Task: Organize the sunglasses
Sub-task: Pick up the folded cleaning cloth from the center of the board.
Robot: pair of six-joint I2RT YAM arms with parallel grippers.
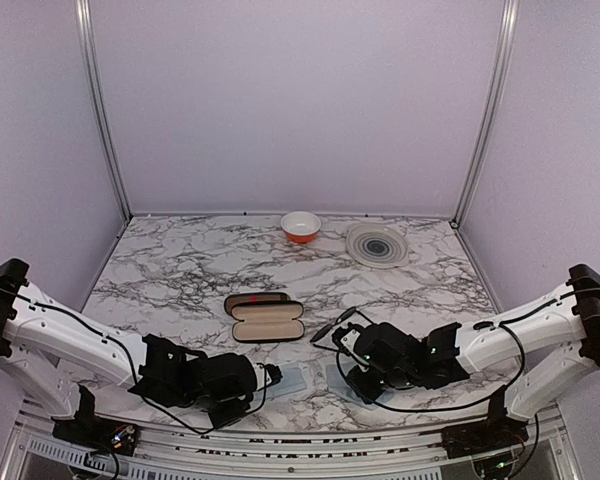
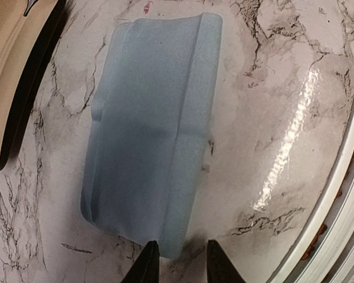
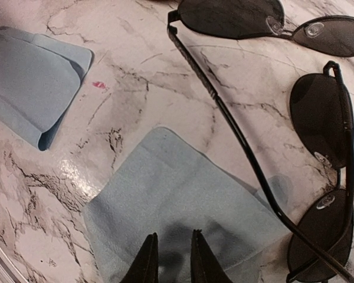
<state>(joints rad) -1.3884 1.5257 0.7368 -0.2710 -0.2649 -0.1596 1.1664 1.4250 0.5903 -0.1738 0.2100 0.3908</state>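
Two pairs of thin black wire sunglasses lie on the marble in the right wrist view: one pair [image 3: 236,17] at the top with a long temple arm running down-right, the other pair [image 3: 321,177] at the right edge. In the top view the sunglasses [image 1: 335,328] lie right of the open case [image 1: 267,324]. My right gripper [image 3: 171,239] hovers over a light blue cloth [image 3: 183,200], jaws slightly apart and empty; in the top view it [image 1: 352,385] is just below the sunglasses. My left gripper [image 2: 180,247] is open and empty at the near edge of another blue cloth [image 2: 150,130].
The open case has a beige lining and black rim [image 2: 12,71]; a dark case [image 1: 255,300] lies behind it. The left cloth also shows in the right wrist view [image 3: 35,82]. An orange bowl [image 1: 301,226] and a grey ringed plate [image 1: 377,244] stand at the back. The table's metal edge [image 2: 342,194] is close.
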